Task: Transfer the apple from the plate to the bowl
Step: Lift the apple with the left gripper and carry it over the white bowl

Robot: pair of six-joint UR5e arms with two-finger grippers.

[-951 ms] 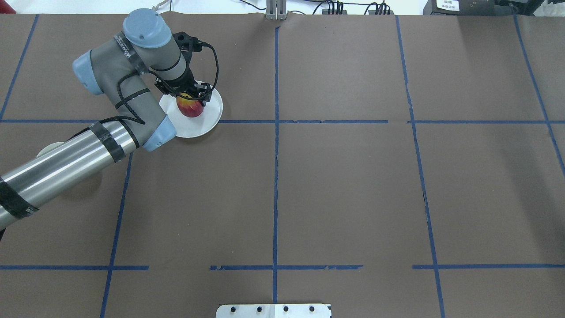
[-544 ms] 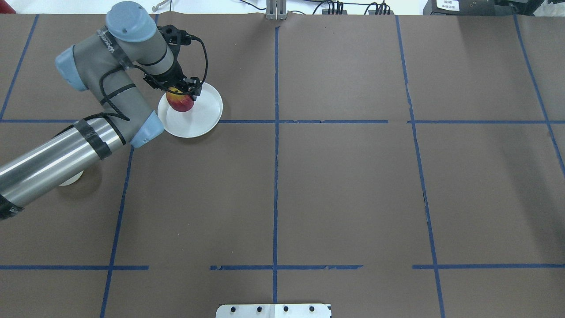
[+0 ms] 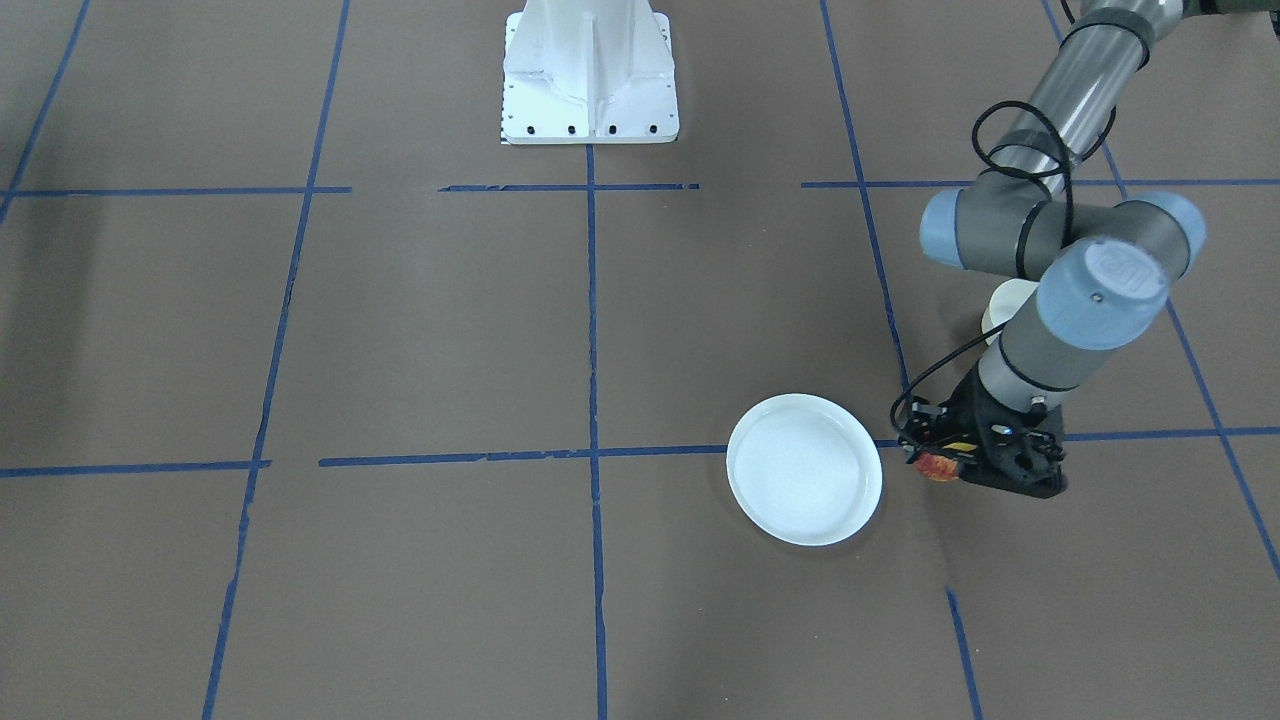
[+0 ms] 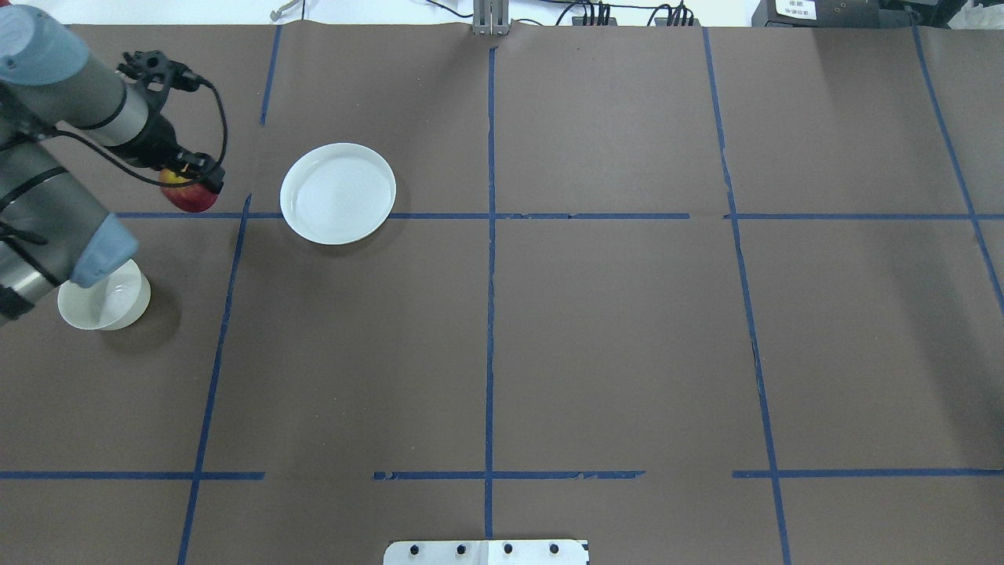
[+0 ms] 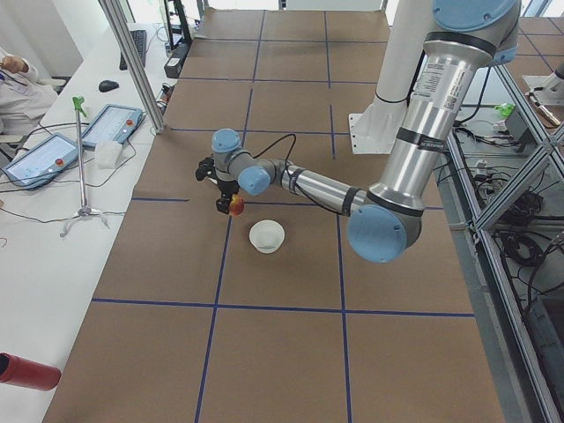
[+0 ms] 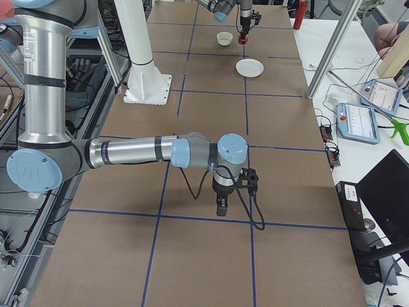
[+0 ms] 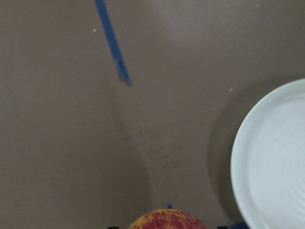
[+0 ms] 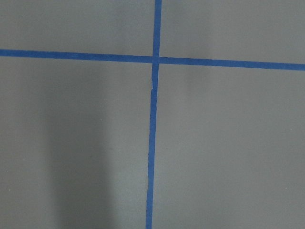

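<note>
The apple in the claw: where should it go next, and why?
Probably swing the left gripper back toward the robot until the apple hangs over the bowl. The apple is held above bare table, off the empty plate, and the bowl sits empty nearer the robot's base, partly under the arm.

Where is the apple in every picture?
Front-facing: apple right of centre.
Overhead: far left.
Exterior left: left of centre, up-left of the bowl.
Exterior right: top, tiny.
Left wrist: bottom edge.
Right wrist: not there.
Shared landmark: the white plate nearby, in four views.
</note>
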